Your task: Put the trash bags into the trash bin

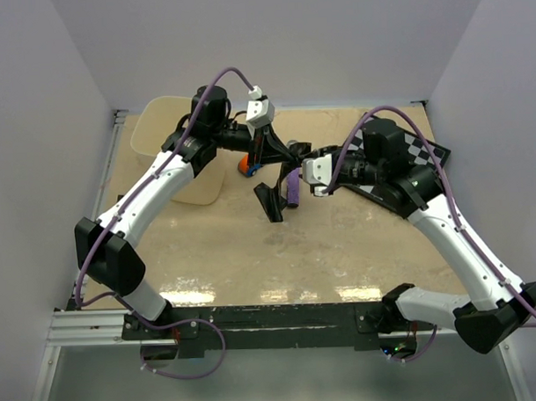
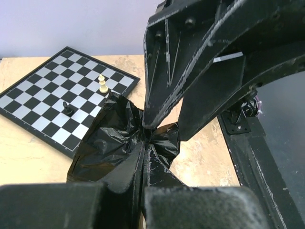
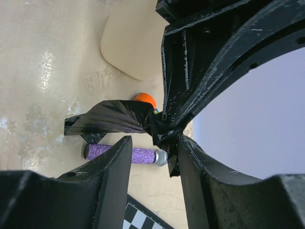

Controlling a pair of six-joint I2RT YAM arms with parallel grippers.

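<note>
The thin, glossy black plastic-film trash bag (image 1: 271, 199) is held up over the middle of the beige worktop (image 1: 341, 268). It's bunched at the top and hangs down from there, so its long axis runs roughly top to bottom. We can't tell if its lower edge brushes the worktop.

The left jaws are clamped tight on that bunch. The right jaws come at it from the opposite side but stand apart, with a gap showing beside the film, so we'd say they're not biting.

The bit that matters is that the cream-beige plastic trash bin (image 1: 147, 139) sits off to the bag's left, in the far left corner. The left arm (image 1: 162, 182) is the nearer one, and the right arm (image 1: 454, 229) is well apart from it.

Counts:
- one bag
- one bin
- one purple glittery cylinder (image 1: 292, 189)
- one orange-and-blue object (image 1: 247, 167)
- one black-and-white chequered board (image 1: 429, 149)
- two chess pieces on that board, one white (image 2: 102, 84) and one black (image 2: 68, 109)
</note>
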